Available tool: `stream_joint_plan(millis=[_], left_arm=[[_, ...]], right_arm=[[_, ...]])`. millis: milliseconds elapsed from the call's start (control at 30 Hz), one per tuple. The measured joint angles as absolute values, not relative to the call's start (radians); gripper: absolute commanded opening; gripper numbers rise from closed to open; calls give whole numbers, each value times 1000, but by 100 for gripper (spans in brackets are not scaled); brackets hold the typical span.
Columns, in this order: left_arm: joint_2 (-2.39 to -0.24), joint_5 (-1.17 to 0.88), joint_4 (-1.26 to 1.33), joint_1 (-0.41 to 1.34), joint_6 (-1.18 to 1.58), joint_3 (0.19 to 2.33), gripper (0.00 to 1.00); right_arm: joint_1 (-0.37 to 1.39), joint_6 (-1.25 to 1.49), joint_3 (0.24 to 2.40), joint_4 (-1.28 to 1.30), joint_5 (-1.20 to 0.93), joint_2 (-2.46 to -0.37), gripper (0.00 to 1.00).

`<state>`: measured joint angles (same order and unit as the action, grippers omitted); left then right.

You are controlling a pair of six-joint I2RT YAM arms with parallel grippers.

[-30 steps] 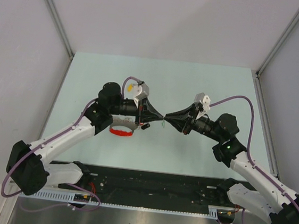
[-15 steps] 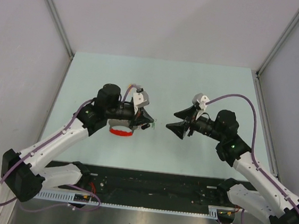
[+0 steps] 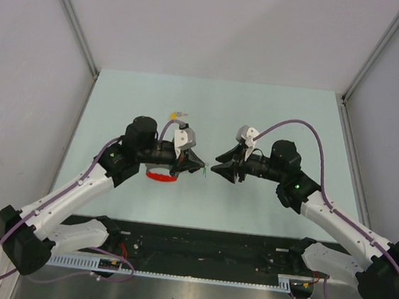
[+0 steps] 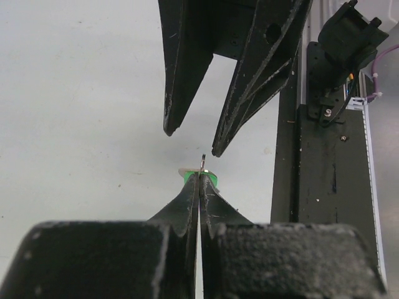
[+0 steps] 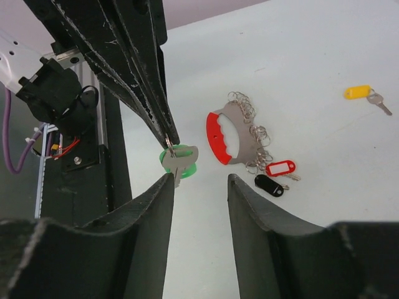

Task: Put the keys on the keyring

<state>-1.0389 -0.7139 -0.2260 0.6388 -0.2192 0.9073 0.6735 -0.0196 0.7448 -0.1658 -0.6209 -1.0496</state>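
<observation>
My left gripper [image 3: 200,167] is shut on the green key [image 5: 179,161], pinching its small metal ring, with the silver key and green tag hanging from it. It holds the key above the table; the key also shows at my left fingertips in the left wrist view [image 4: 201,177]. My right gripper [image 3: 217,166] is open and empty, its tips facing the key at close range; in its own view the key hangs just beyond its left finger [image 5: 163,187]. The keyring [image 5: 232,138], a red band with chain rings and red and black tags, lies flat on the table. The yellow key [image 5: 361,93] lies further off.
The keyring's red band [image 3: 162,176] lies under my left arm in the top view. The black base rail [image 3: 203,253] runs along the near table edge. Grey walls close in the left, right and back.
The two grippers were tip to tip. My left gripper drew back left with the green key. My right gripper opened, pulled away, then came left again to face the key.
</observation>
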Motion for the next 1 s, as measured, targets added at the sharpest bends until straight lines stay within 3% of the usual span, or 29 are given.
stream_joint_plan(millis=[400, 767, 1000], left_arm=[[-1046, -736, -220, 639, -218, 905, 1], [-1063, -736, -253, 639, -221, 905, 0], [-1073, -736, -280, 639, -230, 907, 0]], right_arm=[[707, -69, 764, -192, -681, -1057, 36], [719, -105, 796, -189, -702, -1095, 19], [727, -124, 819, -171, -714, -1110, 18]])
